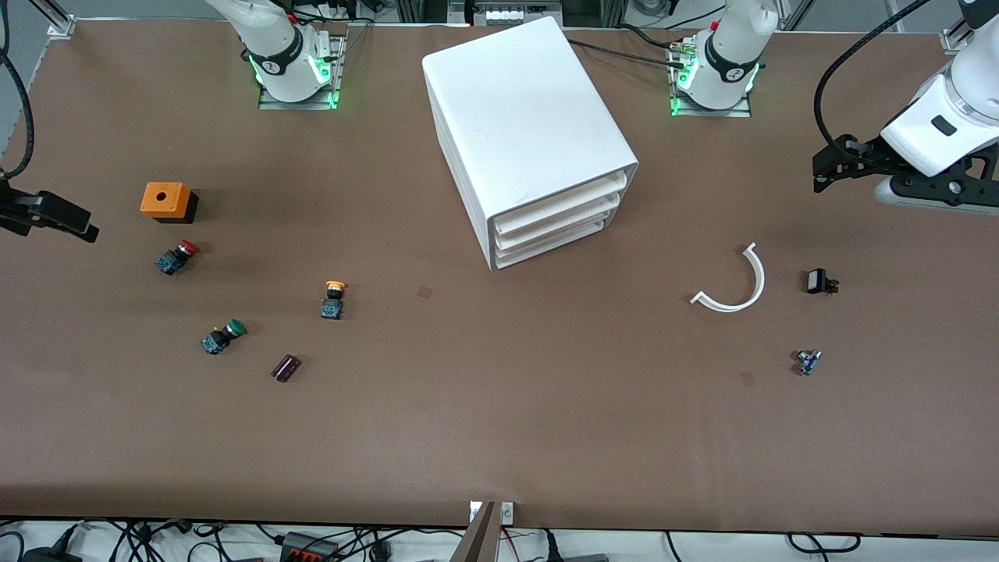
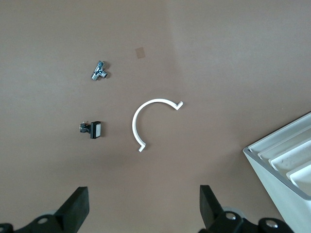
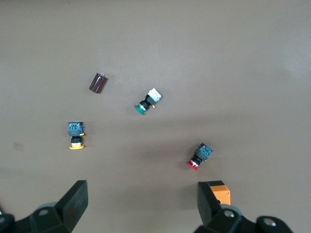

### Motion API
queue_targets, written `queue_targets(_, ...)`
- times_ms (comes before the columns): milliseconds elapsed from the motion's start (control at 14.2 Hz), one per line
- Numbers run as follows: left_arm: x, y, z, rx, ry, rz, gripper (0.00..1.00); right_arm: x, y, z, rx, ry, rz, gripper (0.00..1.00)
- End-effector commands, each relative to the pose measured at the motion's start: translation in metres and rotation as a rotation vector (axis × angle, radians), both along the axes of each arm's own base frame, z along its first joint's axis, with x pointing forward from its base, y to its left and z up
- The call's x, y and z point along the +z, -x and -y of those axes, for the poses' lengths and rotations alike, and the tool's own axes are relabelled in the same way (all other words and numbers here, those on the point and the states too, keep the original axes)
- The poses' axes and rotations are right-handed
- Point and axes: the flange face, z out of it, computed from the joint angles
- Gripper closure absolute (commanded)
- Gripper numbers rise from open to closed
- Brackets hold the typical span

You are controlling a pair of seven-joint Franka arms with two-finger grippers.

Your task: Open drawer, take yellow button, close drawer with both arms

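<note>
The button with the orange-yellow cap lies on its side on the brown table, toward the right arm's end, well apart from both grippers and nearer to the front camera than the cabinet. The right gripper hangs in the air over the table's edge at the right arm's end, its fingers spread wide and holding nothing; in the right wrist view the button shows below it, apart from the fingertips. The left gripper hangs over the left arm's end of the table, its fingers likewise spread wide and empty, with about half the width of the table between it and the button. The drawer, the uppermost of three in the white cabinet, sits pushed in, flush with the two below it; the cabinet stands in the middle of the table, turned at an angle. Near the button lie a red-capped button, a green-capped button, a small dark cylinder and an orange box with a hole in its top. Toward the left arm's end lie a white curved strip, a small black part and a small metal part. The table is covered in plain brown matting; cables run along its edge nearest the front camera, and the two arm bases glow green at the edge farthest from it.
</note>
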Motion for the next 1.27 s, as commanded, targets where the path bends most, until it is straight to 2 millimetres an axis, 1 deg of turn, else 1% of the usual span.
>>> queue_targets(0,0.007,-0.001,0.003,-0.017,0.017,-0.008,0.00,0.005,0.011,-0.004,0.022,0.005,0.008,0.00)
queue_targets(70,0.007,-0.001,0.002,-0.017,0.015,-0.007,0.00,0.005,0.011,-0.005,0.024,0.003,0.007,0.00)
queue_targets(211,0.007,-0.001,0.002,-0.019,0.015,-0.007,0.00,0.006,0.012,-0.013,0.036,0.007,-0.004,0.00)
queue_targets(281,0.007,-0.001,0.002,-0.019,0.015,-0.007,0.00,0.009,0.013,-0.015,0.035,0.007,0.002,0.00)
queue_targets(422,0.007,-0.001,0.003,-0.020,0.015,-0.007,0.00,0.015,0.017,-0.013,0.036,0.007,0.009,0.00)
queue_targets(562,0.007,-0.001,0.003,-0.020,0.015,-0.007,0.00,0.013,0.020,-0.013,0.037,0.002,-0.019,0.00)
queue_targets(984,0.007,-0.001,0.004,-0.022,0.015,-0.007,0.00,0.011,0.021,-0.013,0.054,0.006,-0.025,0.00)
queue_targets(1195,0.007,-0.001,0.004,-0.022,0.015,-0.007,0.00,0.015,0.023,-0.012,0.056,0.006,-0.019,0.00)
